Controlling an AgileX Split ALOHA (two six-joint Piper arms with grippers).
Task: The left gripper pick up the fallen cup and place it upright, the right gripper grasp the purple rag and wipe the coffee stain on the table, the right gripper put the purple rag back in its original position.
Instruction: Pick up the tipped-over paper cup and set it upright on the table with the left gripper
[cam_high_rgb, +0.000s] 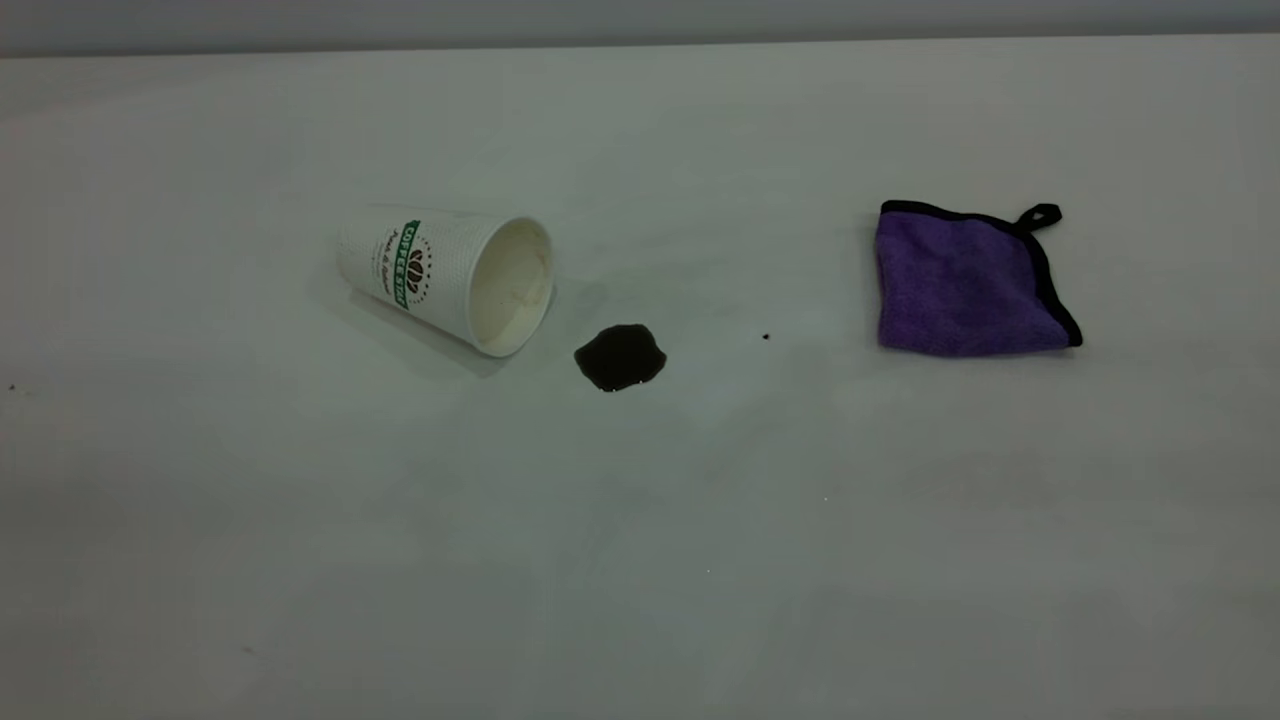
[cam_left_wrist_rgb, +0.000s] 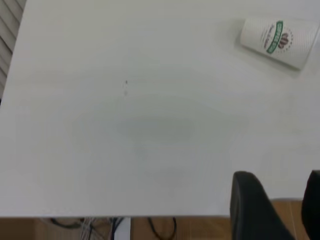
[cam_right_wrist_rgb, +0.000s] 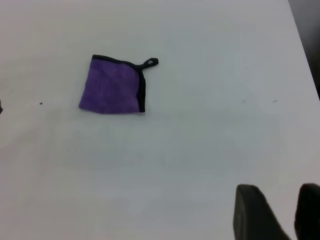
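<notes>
The cup lies on its side on the table, left of centre, with its cream mouth facing the coffee stain just to its right. The purple rag lies flat at the right, its black loop at its far right corner. Neither gripper shows in the exterior view. In the left wrist view my left gripper hangs over the table's edge, far from the cup, with a gap between its black fingers and nothing held. In the right wrist view my right gripper is apart from the rag, fingers apart and empty.
A tiny black speck lies between the stain and the rag. The left wrist view shows the table's edge with wooden floor and cables beyond it. The right wrist view shows a table edge at one corner.
</notes>
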